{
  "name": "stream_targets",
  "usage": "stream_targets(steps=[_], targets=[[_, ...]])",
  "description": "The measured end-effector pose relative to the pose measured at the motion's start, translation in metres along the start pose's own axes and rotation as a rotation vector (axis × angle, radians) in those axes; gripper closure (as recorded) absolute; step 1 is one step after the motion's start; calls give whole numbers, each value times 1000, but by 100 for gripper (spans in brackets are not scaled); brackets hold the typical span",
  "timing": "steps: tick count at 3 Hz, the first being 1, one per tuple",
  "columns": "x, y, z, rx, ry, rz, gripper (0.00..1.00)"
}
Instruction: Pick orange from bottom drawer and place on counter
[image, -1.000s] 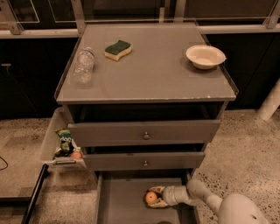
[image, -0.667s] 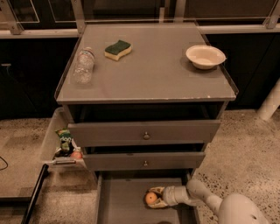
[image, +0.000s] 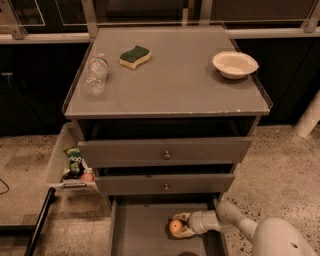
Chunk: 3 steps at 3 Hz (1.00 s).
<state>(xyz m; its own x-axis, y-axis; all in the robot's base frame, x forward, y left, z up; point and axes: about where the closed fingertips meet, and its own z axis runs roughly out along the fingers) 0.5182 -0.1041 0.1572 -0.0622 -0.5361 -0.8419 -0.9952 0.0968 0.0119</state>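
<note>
One broad grey counter (image: 175, 90) takes up most of the scene, its front edge slightly chipped. Under it hang two grey knobbed drawers (image: 165, 150), both pulled out a little. Below them the bottom drawer (image: 140, 227) is drawn out toward the near side, its flat floor mostly bare. The robot's white arm (image: 235, 224) comes in from the near right corner and reaches left into that drawer. A pale side bin (image: 56, 162) hangs at the cabinet's left.

On the counter, a white bowl (image: 235, 64) sits at the far right. A clear water bottle (image: 96, 75) lies on its side at the far left. A green-and-yellow sponge (image: 135, 56) rests just right of the bottle, apart from it.

Down in the bottom drawer, the gripper (image: 176, 227) sits right of the drawer's middle. Its fingers (image: 181, 217) are closed from the far and near sides on the orange (image: 174, 226), pinching it. The fruit is low in the drawer; whether it touches the floor cannot be told.

In the side bin are a green snack packet (image: 75, 159) and, just beside it, a small reddish round item (image: 87, 176).
</note>
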Motion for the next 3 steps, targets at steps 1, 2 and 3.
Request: stream_targets(steps=[1,2,3], targets=[[-28,4,-36,-38,13,-38,100],[-54,4,-70,-45,32,-81,100],[-96,11,-120,-21,93,-154,100]])
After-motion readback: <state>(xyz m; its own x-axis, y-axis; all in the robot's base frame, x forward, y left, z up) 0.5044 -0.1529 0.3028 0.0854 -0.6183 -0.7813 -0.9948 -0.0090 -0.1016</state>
